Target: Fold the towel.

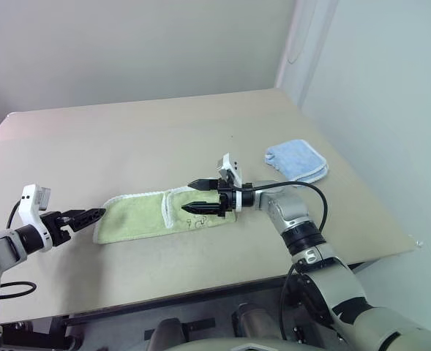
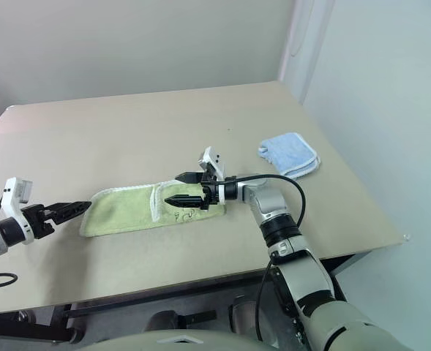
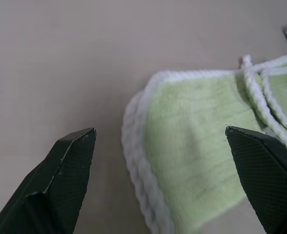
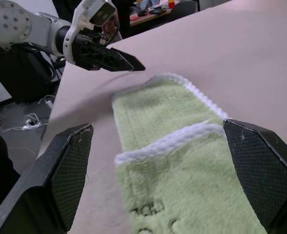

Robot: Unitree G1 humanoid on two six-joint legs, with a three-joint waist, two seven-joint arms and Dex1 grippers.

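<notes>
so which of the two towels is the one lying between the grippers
The light green towel, folded into a long strip with white trim, lies between the open left gripper and open right gripper. The smaller light blue towel lies apart, toward the table's right edge.

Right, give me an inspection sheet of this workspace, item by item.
Surface: beige table, towels on it.
Job's things: green towel, folded into a long strip, one end lapped over the middle.
Clutter: small blue towel near the right edge.
Hands: left hand open, at the strip's left end, holding nothing; right hand open above its right end, holding nothing.
Cables: black cable looping along the right wrist.
Surroundings: pale wall.
</notes>
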